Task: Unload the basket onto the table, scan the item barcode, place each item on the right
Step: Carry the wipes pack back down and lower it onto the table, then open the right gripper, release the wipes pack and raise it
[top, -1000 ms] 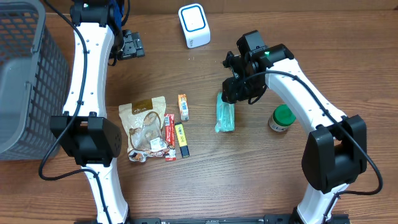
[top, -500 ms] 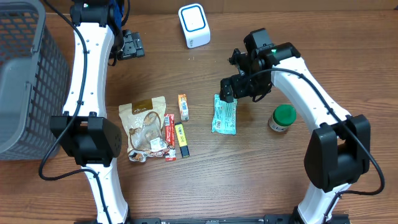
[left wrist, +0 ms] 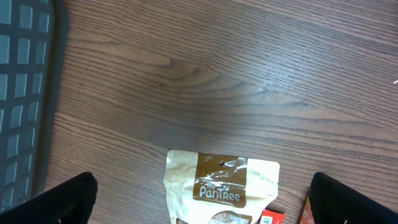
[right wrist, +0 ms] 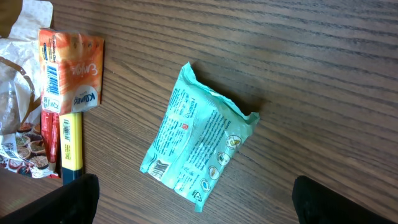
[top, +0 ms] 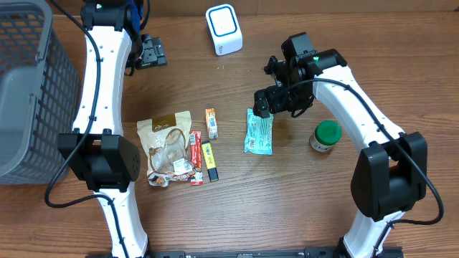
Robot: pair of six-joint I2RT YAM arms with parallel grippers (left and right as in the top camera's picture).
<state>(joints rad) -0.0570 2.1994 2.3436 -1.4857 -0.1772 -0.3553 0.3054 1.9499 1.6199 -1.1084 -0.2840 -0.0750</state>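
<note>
1. A teal packet (top: 258, 132) lies flat on the wooden desk (top: 301, 208), with nothing gripping it. Its printed back faces up, and a barcode (right wrist: 160, 168) shows near one end.
2. The right claw (top: 267, 104) hangs just above the packet's far end. Its fingers (right wrist: 62, 199) are spread wide with nothing between them.
3. The white scanner (top: 224, 29) stands well beyond the packet, toward the desk's far edge.
4. A green-lidded jar (top: 326, 135) stands near the packet, on the right arm's side, apart from it.
5. On the packet's other side lie a small orange box (top: 211, 122), a yellow stick (top: 209, 160), a red stick (top: 195, 156) and a brown "PanTree" pouch (top: 168, 147), grouped closely together.
6. The left claw (top: 152, 51) is well away from the packet, past the pouch toward the far edge. It is open wide and empty.
7. A grey mesh basket (top: 29, 93) sits farthest from the packet, at the desk's left end.
</note>
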